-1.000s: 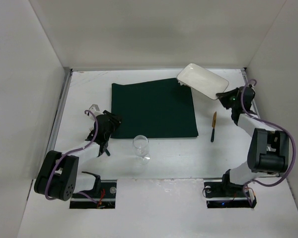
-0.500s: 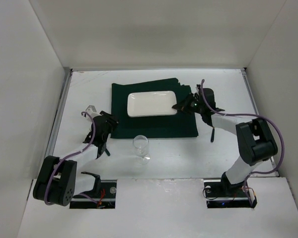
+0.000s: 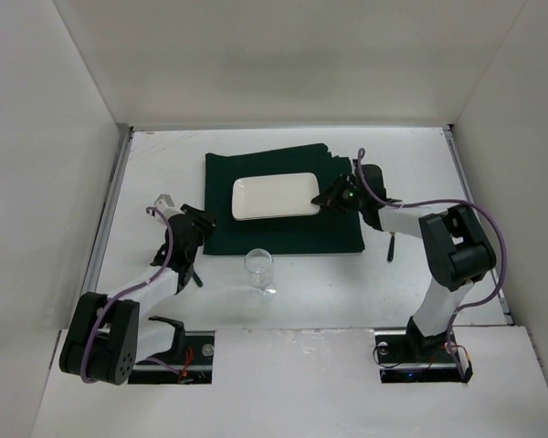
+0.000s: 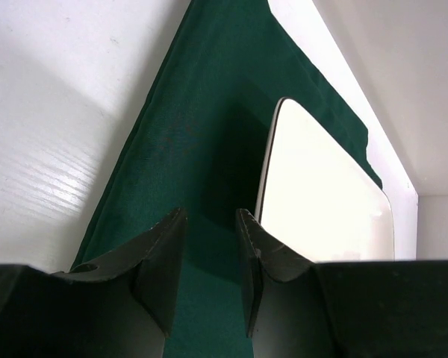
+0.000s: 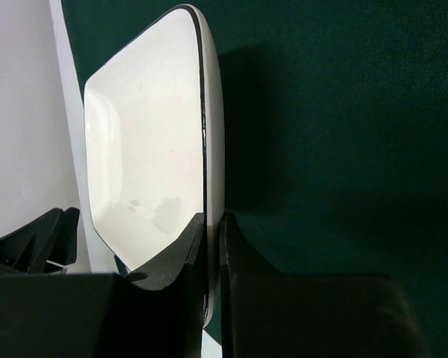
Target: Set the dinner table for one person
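Note:
The dinner table (image 3: 411, 292) is the white walled surface. A dark green placemat (image 3: 283, 233) lies at its middle. A white rectangular plate (image 3: 276, 196) sits low over the placemat. My right gripper (image 3: 329, 195) is shut on the plate's right rim. In the right wrist view the fingers (image 5: 243, 298) pinch the rim of the plate (image 5: 145, 149), with the gripper (image 5: 213, 220) over the cloth (image 5: 336, 112). My left gripper (image 3: 197, 228) is at the placemat's left front corner. Its jaws (image 4: 209, 216) stand narrowly apart over the cloth (image 4: 209, 127), holding nothing; the plate (image 4: 321, 201) lies beyond.
A clear wine glass (image 3: 259, 268) stands in front of the placemat. A knife (image 3: 391, 248) lies right of the placemat, partly under my right arm. A small dark item (image 3: 165, 199) lies partly under my left arm. White walls close three sides.
My right gripper carried the plate from the back right corner leftward and down onto the placemat. My left gripper shifted slightly along the placemat's left edge.

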Tool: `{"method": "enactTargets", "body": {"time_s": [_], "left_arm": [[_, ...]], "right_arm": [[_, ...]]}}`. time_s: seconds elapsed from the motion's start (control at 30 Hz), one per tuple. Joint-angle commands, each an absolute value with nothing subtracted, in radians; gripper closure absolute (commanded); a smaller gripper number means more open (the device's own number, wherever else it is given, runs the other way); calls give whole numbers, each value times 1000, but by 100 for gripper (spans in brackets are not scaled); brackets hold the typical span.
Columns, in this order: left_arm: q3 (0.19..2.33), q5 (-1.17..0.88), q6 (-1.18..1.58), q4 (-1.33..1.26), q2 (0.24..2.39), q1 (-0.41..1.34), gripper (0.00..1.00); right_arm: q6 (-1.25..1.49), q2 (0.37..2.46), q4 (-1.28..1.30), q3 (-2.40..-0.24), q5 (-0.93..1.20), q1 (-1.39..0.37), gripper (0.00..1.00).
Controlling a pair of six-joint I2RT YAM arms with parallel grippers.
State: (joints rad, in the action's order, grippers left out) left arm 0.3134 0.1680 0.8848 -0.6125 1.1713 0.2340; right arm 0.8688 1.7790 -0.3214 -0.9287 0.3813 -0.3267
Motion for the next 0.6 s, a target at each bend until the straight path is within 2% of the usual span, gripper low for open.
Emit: {"method": "enactTargets", "body": {"time_s": [0.0, 0.57], "left_arm": [[313, 179, 888, -663, 1183, 238, 69], [319, 178, 891, -667, 1203, 243, 69]], "right_arm": [[942, 1755, -598, -977, 451, -324, 96], [928, 1796, -589, -893, 453, -324, 96]]}}
